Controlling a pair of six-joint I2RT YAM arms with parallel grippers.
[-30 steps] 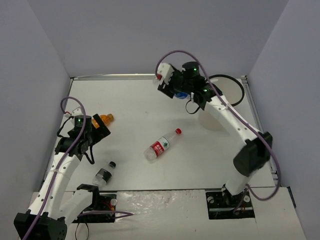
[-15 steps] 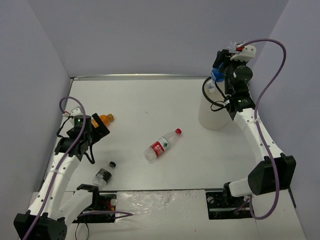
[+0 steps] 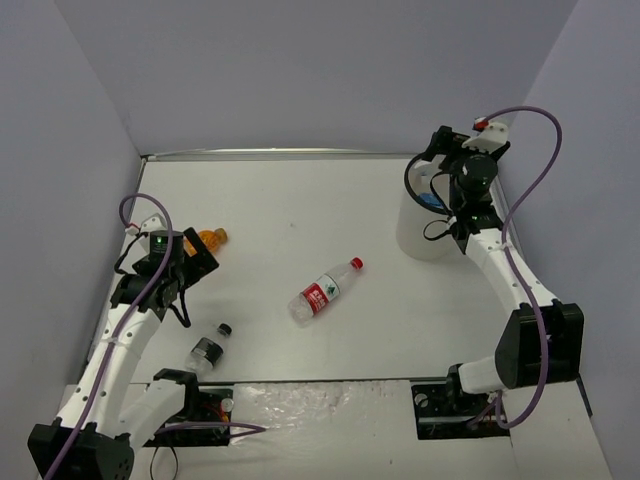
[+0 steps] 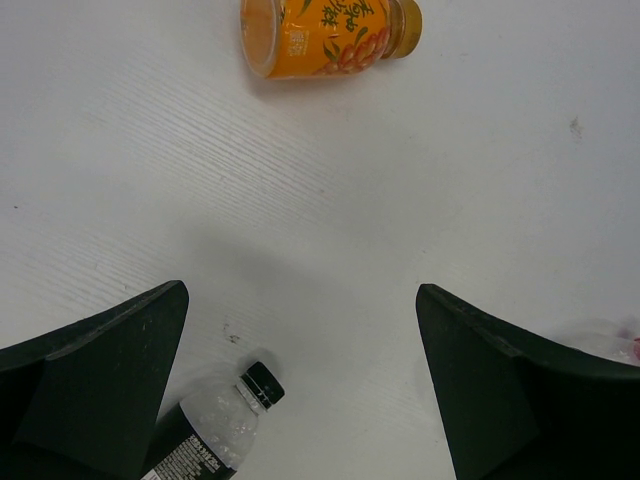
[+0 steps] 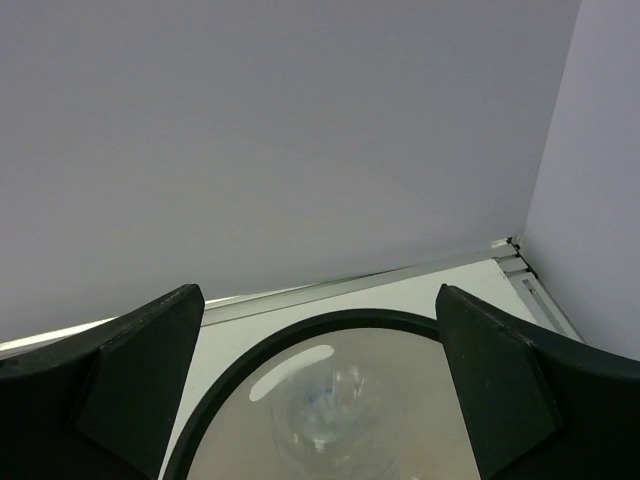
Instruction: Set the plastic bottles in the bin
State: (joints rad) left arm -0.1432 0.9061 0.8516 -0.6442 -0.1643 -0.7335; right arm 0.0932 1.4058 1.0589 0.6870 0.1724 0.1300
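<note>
Right jaws spread wide, empty, over the bin (image 5: 340, 316) at far right, where the blue-labelled bottle (image 5: 335, 405) lies inside; left jaws wide, empty, above the surface (image 4: 450, 150) between orange bottle (image 4: 325, 35) and black-capped bottle (image 4: 215, 435), likely for a pick; red-labelled bottle (image 3: 322, 292) mid-surface.

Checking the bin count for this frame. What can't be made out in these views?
- Top view: inside of the bin mostly hidden by the right gripper and arm; no bottle count possible.
- Right wrist: a clear bottle in the bin is blurred and cut off by the bottom edge; label unreadable.
- Left wrist: black-capped bottle half behind the left finger and cut by the bottom edge; orange bottle cut by the top edge.
</note>
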